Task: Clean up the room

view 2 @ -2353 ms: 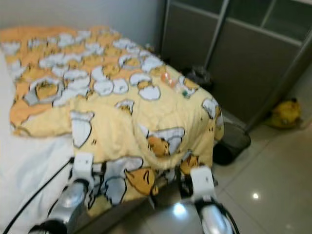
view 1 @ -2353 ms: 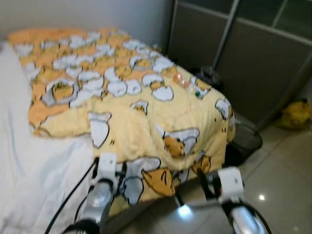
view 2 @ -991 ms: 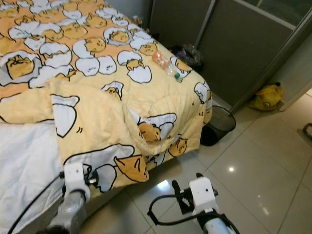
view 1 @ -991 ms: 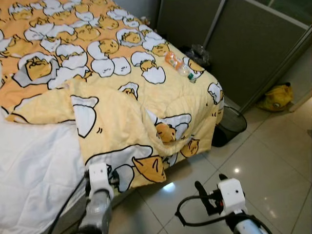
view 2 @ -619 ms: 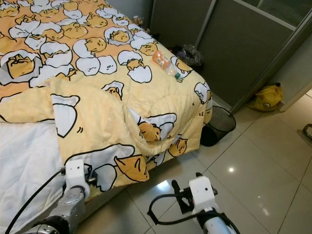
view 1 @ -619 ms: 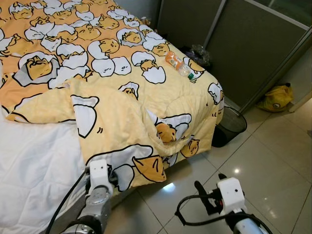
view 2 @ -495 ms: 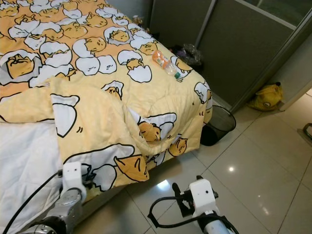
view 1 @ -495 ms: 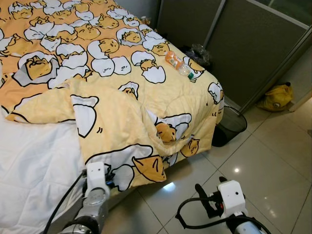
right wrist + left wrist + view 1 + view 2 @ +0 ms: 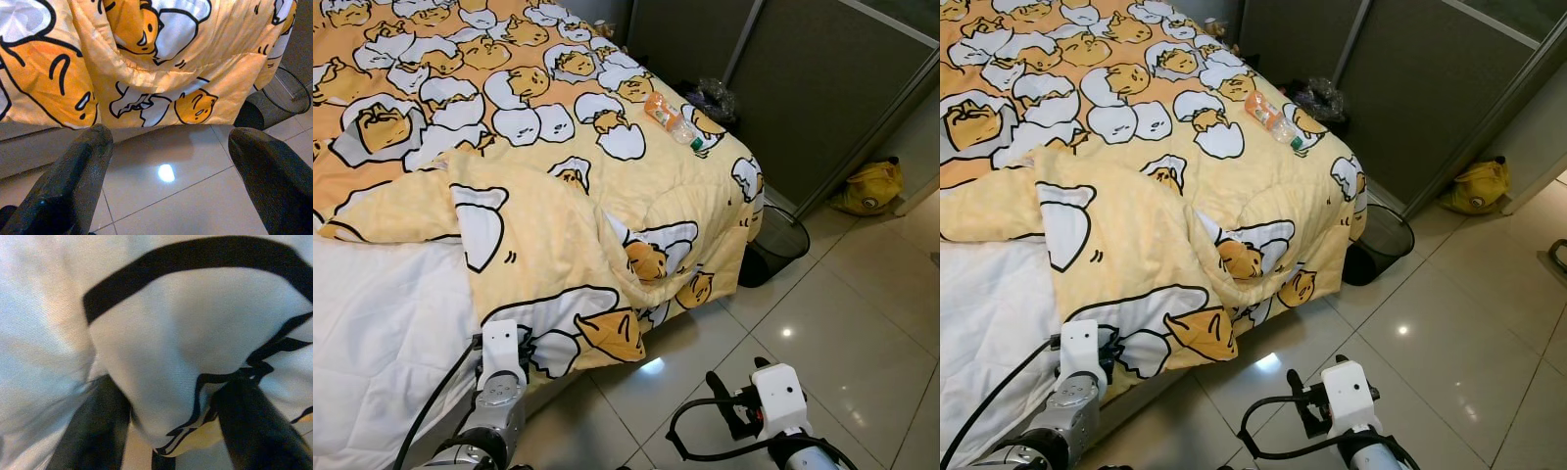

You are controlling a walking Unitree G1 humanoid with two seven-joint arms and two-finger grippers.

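The left gripper [image 9: 166, 431] is pressed into the hanging edge of the yellow quilted blanket printed with cartoon eggs [image 9: 558, 211], its two black fingers [image 9: 95, 431] spread with a fold of the white, black-outlined fabric bulging between them; whether they actually pinch the cloth I cannot tell. In the head views this gripper sits at about 7 o'clock, at the blanket's lower corner, where the quilt overhangs the white bed sheet [image 9: 382, 323]. The right gripper [image 9: 168, 171] is released, fingers wide apart, and hangs over the glossy beige tiled floor [image 9: 862, 304] at about 5 o'clock, clear of the blanket, whose draped edge it faces. Farther out, a clear plastic bottle with an orange label [image 9: 672, 119] lies on the blanket at about 1 o'clock. A black mesh wastebasket [image 9: 771, 245] stands on the floor by the bed's corner, at 3 o'clock, and a yellow bag [image 9: 869, 186] rests beside the dark cabinet doors [image 9: 822, 88] beyond it.
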